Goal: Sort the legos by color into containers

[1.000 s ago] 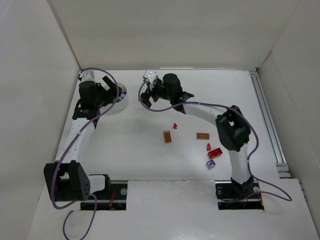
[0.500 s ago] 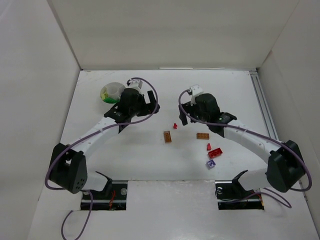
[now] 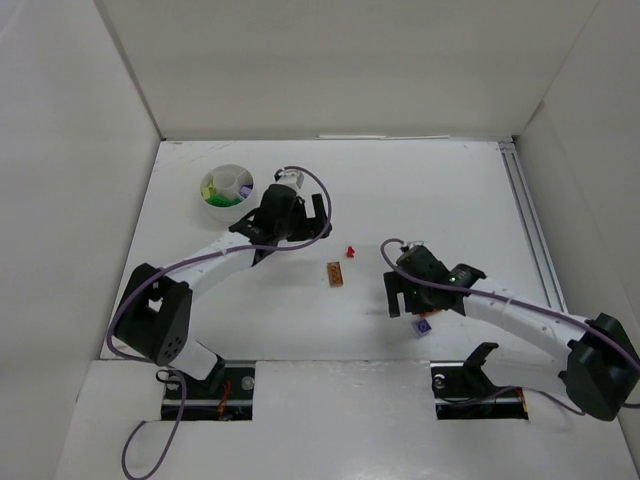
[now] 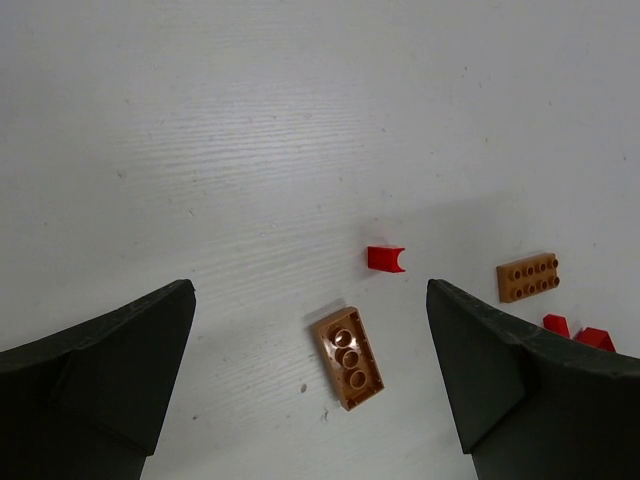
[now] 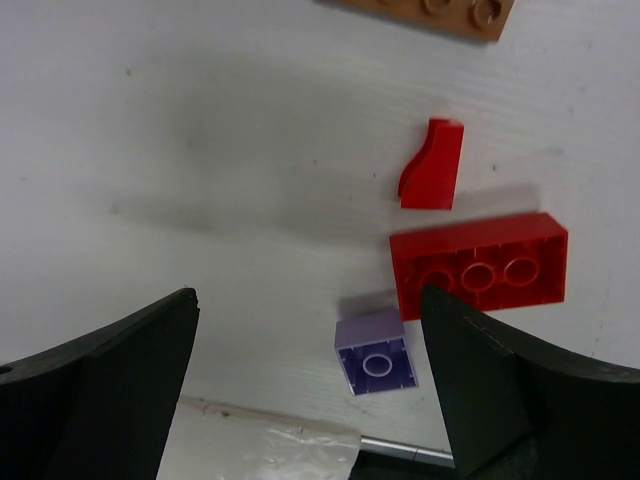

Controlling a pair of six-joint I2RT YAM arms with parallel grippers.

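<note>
Purple brick (image 5: 377, 362): red brick (image 5: 478, 266) just beside one corner, red slope (image 5: 432, 166) nr; left side open table (image 5: 200, 120).

An orange-brown lego (image 5: 440, 12) runs off the top edge.

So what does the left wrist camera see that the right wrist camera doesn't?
Only the left wrist view shows the orange-brown plastic brick with three round hollows and the tiny red arched piece. Only the right wrist view shows the pale purple square brick. Both show the flat orange-brown studded plate, cut off at the right wrist view's top edge. The red curved piece and long red brick are clear in the right wrist view; red bits at the left view's edge are probably these.
</note>
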